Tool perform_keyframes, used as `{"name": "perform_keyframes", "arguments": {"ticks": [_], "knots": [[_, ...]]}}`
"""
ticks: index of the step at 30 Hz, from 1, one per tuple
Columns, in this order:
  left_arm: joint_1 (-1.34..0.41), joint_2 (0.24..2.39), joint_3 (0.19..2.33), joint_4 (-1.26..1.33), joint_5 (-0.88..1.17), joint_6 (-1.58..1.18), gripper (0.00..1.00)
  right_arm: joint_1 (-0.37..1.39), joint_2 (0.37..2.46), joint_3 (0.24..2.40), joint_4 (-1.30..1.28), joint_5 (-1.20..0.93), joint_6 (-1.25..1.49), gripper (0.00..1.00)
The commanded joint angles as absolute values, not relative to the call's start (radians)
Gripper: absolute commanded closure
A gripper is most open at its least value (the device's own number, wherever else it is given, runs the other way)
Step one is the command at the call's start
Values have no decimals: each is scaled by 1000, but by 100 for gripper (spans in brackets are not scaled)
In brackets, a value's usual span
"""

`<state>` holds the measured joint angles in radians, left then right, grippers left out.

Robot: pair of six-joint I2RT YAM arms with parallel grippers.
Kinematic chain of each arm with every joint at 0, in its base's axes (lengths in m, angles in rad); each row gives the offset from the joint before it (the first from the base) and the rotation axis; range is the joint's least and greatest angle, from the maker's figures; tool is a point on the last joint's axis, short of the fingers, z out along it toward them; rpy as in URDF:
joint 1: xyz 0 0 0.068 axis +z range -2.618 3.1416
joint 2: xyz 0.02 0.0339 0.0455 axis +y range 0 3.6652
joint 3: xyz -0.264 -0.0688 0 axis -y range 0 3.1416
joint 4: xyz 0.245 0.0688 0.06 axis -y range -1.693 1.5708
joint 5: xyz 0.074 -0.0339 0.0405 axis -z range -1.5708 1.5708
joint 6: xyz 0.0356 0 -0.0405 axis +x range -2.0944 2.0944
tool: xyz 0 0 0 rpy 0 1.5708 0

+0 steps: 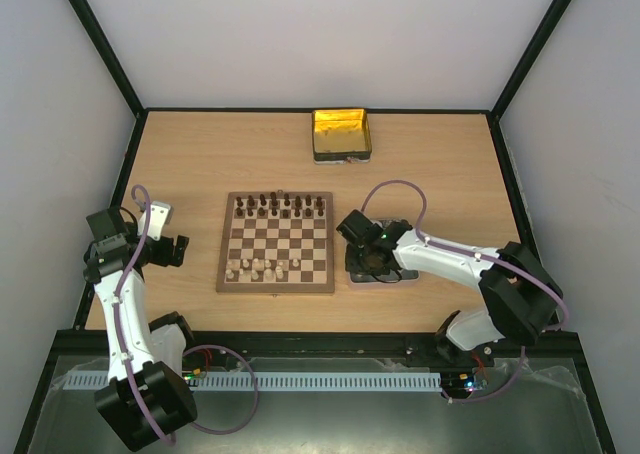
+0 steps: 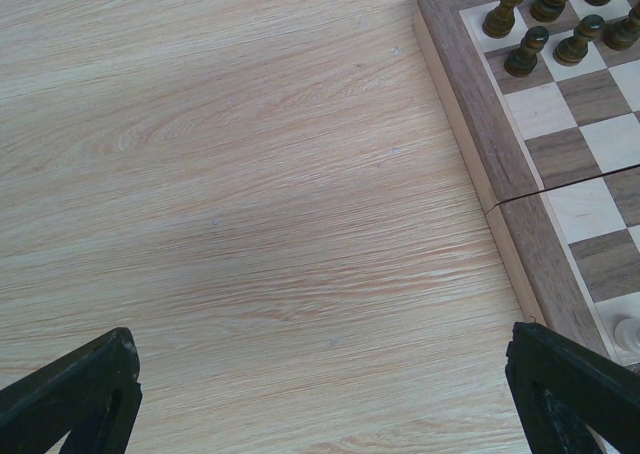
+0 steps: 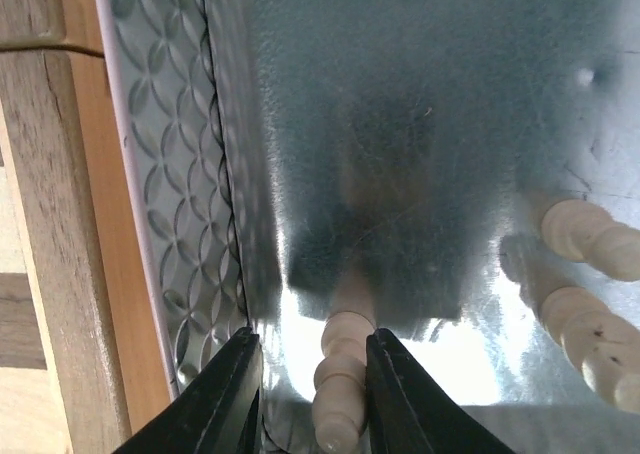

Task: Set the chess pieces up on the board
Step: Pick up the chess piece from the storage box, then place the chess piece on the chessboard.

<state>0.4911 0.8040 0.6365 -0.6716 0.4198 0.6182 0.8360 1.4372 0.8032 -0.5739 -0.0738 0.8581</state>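
Observation:
The board (image 1: 222, 264) lies mid-table, with dark pieces (image 1: 280, 206) along its far rows and several cream pieces (image 1: 258, 268) on its near rows. My right gripper (image 1: 368, 259) hangs low over the grey metal tray (image 1: 403, 276) right of the board. In the right wrist view its jaws (image 3: 312, 346) are open around a cream piece (image 3: 340, 384) standing on the tray (image 3: 420, 124); the right finger touches it and a gap shows at the left finger. My left gripper (image 1: 175, 249) is open and empty over bare table left of the board (image 2: 500, 144).
Two more cream pieces (image 3: 585, 239) (image 3: 590, 339) stand on the tray to the right. A yellow-gold tin (image 1: 342, 134) stands at the back. Dark pieces (image 2: 527, 52) and one cream piece (image 2: 628, 331) show at the board's left side.

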Motion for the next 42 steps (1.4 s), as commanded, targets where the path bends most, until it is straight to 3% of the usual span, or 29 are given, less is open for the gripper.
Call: {"name": "perform_keyframes", "arguments": {"ticks": [1,15,22,31,42], "knots": [[488,797,627,-681,436,623,1,862,1453,808,-583,-59,870,73],[489,798,627,-679,434,620,1,873,1430,805,-625,-25,874,87],[489,796,627,-678,434,620,1,874,1411,851,-696,35,856,89],[490,800,627,-678,436,623,1,907,1396,1067,-846,120,829,90],[489,799,627,-678,434,623,1,1053,1522,1156,-787,59,879,90]]}}
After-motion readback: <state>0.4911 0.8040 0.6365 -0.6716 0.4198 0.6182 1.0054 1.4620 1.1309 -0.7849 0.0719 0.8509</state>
